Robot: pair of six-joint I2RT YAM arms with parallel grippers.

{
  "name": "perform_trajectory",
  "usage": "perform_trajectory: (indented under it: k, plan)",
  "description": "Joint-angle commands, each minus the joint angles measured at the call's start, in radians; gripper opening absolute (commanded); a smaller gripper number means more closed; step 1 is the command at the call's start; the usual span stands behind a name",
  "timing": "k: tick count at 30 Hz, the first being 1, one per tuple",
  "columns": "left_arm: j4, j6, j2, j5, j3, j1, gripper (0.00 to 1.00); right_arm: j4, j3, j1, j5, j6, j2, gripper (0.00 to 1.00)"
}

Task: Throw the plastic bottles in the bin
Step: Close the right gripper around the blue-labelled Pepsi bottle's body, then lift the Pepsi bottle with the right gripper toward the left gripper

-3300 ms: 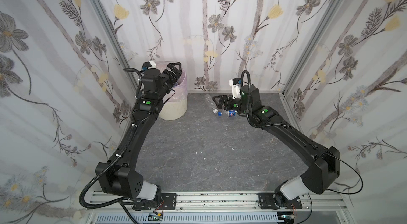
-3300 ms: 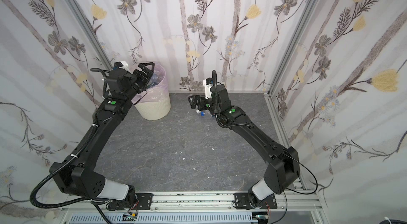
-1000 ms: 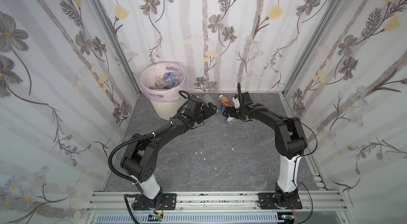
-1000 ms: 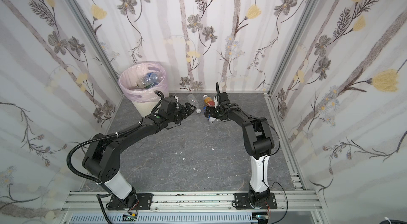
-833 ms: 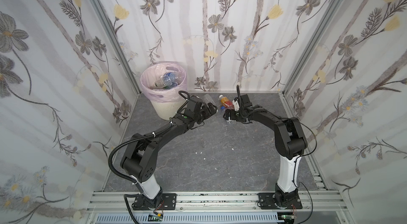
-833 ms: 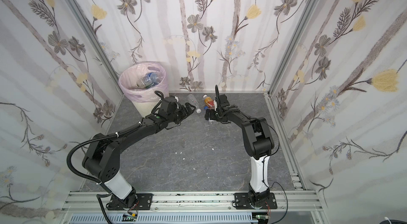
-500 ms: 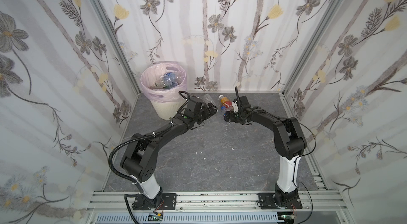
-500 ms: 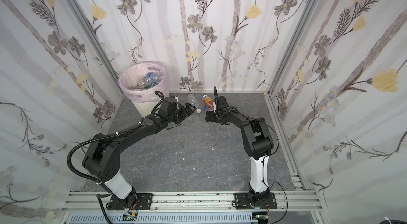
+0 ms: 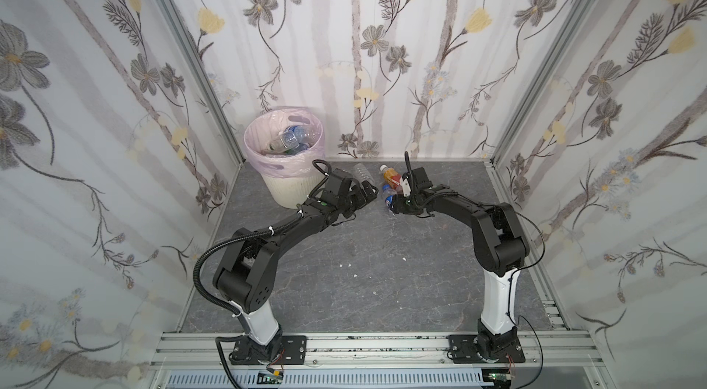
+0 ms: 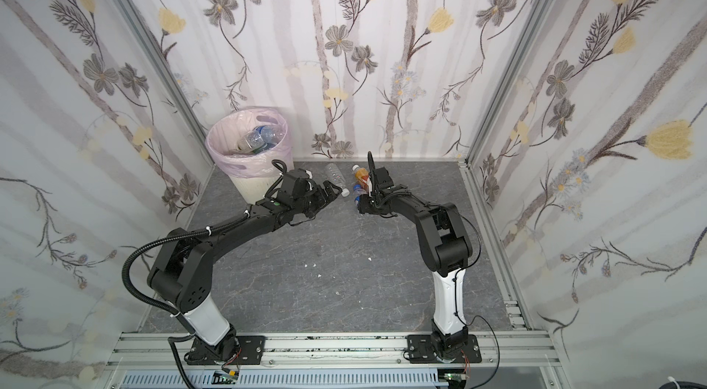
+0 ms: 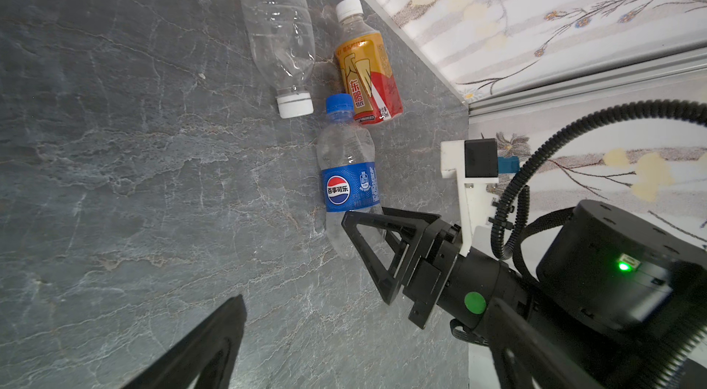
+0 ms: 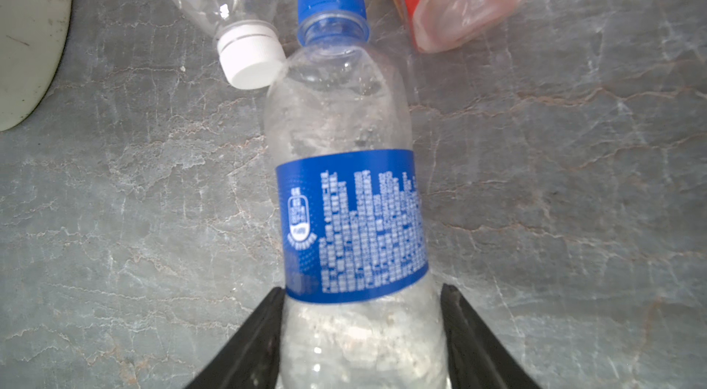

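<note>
Grey marbled floor (image 9: 363,253) by the back wall (image 9: 344,62): your right gripper (image 12: 363,295) pinches the blue-label bottle (image 12: 352,215).

That bottle lies on its side with its blue cap toward the wall. Your black fingers (image 12: 264,329) press its clear lower body from both sides, just below the label. A clear bottle (image 11: 275,12) has its white cap just beside the neck, and an orange bottle (image 11: 367,77) lies next to the blue cap. Your left gripper (image 9: 370,192) hangs spread wide and empty, near the clear bottle. Farther left, the bin (image 9: 290,184) stands in the corner with several bottles (image 9: 292,136) inside its pink liner (image 9: 267,161).
</note>
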Motion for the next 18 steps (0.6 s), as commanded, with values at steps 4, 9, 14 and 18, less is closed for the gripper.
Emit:
perform_trajectory:
  k: [4,9,14,18]
  plan:
    - [0.033,-0.017,-0.003,0.016,0.002,0.002,1.0,0.019,-0.016,0.013,-0.002,-0.016,-0.002,0.53]
    - [0.032,-0.019,-0.015,0.013,-0.014,0.002,1.0,0.031,-0.048,0.025,-0.014,-0.013,-0.03,0.48]
    - [0.032,-0.028,-0.026,0.014,-0.029,0.001,1.0,0.043,-0.093,0.037,-0.025,-0.003,-0.071,0.45]
    - [0.032,-0.031,-0.029,0.017,-0.038,0.001,1.0,0.064,-0.145,0.048,-0.057,0.009,-0.12,0.44]
